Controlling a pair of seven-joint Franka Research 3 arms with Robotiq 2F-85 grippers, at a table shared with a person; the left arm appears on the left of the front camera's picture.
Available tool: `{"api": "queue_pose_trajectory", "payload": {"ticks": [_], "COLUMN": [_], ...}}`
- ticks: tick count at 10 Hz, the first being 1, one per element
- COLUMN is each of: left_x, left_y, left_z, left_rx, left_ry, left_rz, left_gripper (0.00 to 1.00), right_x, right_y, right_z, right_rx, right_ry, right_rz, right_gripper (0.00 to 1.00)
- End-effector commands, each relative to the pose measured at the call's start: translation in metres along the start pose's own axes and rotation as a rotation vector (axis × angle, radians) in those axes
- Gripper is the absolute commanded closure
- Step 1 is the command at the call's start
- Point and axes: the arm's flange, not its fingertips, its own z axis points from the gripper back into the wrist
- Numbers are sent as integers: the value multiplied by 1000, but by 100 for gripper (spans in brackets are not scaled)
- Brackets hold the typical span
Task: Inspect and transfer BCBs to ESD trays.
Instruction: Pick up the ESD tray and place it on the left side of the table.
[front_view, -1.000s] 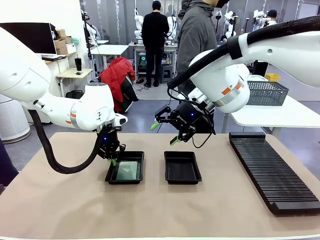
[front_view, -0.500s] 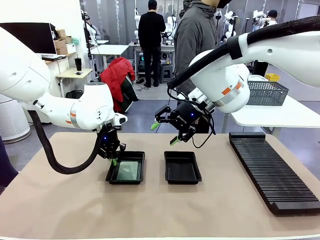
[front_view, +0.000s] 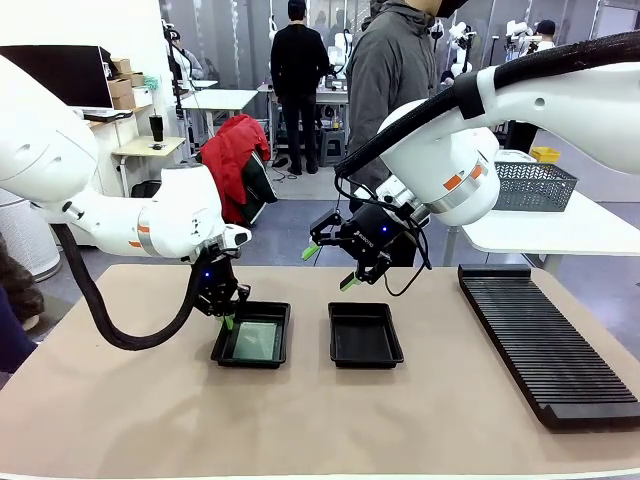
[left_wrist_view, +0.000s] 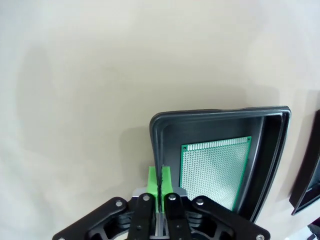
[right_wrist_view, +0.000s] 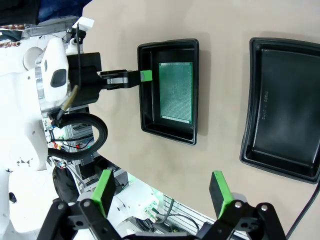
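bcb, a thin flat green perforated rectangular board (left_wrist_view: 215, 172), lies just to the robot's right of the left gripper (left_wrist_view: 160, 180). that gripper's green pads are pressed together with the black tray's left rim visible between them. its tips sit low at the left rim of the shallow black plastic esd tray (left_wrist_view: 220, 112) that holds the board. they nip the rim. in the front view the left gripper (front_view: 227, 322) points down at that tray's (front_view: 250, 363) left edge, and the board (front_view: 257, 341) rests flat on the tray floor, face up. the board's long axis runs near-to-far across the beige table (front_view: 300, 420), parallel to the tray's long sides and crosswise to the left gripper's reach. the left arm is clearly nearer. the right gripper (front_view: 329, 267) hangs high with its jaws spread wide and empty, above the far side of the second black tray (front_view: 365, 335), which is empty, just right of the first. the right wrist view shows the board (right_wrist_view: 175, 92) square in its tray (right_wrist_view: 167, 45), well apart from the right gripper (right_wrist_view: 161, 186). my read: any pick needs the left jaws opened and shifted right over a short edge.
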Motion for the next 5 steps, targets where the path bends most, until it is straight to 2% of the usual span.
{"api": "queue_pose_trajectory", "payload": {"ticks": [1, 5], "left_x": [-5, -4], "left_y": [26, 60], "left_z": [6, 21], "left_rx": [-94, -178], "left_ry": [-13, -47], "left_rz": [-30, -56], "left_gripper": [97, 97], "right_x": [0, 0], "right_y": [1, 1], "right_z": [0, 0], "right_rx": [-5, -5], "right_ry": [0, 0], "right_rz": [1, 1], "right_gripper": [0, 0]}}
